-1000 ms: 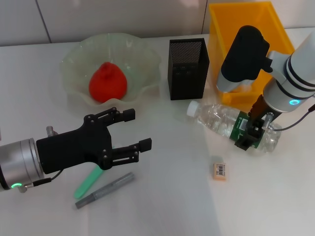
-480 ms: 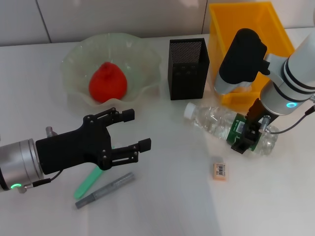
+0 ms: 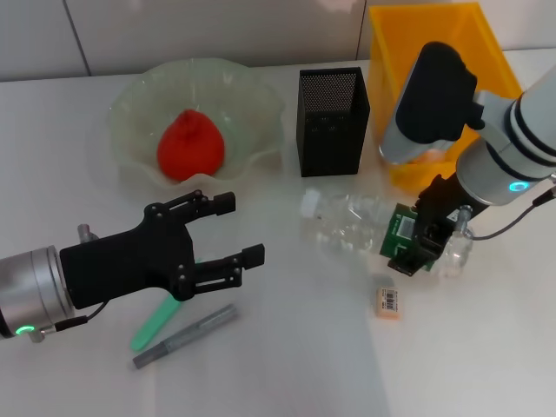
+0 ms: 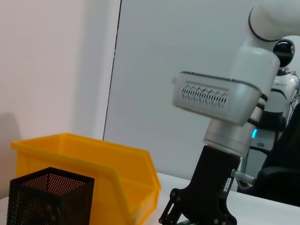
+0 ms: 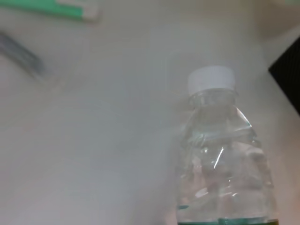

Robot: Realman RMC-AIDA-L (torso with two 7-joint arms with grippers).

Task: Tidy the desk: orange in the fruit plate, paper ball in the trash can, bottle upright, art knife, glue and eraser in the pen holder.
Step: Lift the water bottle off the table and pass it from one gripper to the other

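1. Our right pincer clamps the bottle at its green label, low on the desk, likely to tip it upright.
2. Our left pincer hovers spread, empty, above the green glue.
3. The orange sits in the fruit plate.

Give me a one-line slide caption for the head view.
Right end effector grips the lying bottle at its green label; left end effector hovers open, orange in fruit plate.

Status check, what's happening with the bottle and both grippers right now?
Right gripper clamped on the bottle at its label, bottle lying on its side. Left gripper open, hovering near the fruit plate. Eraser sits close by the bottle.
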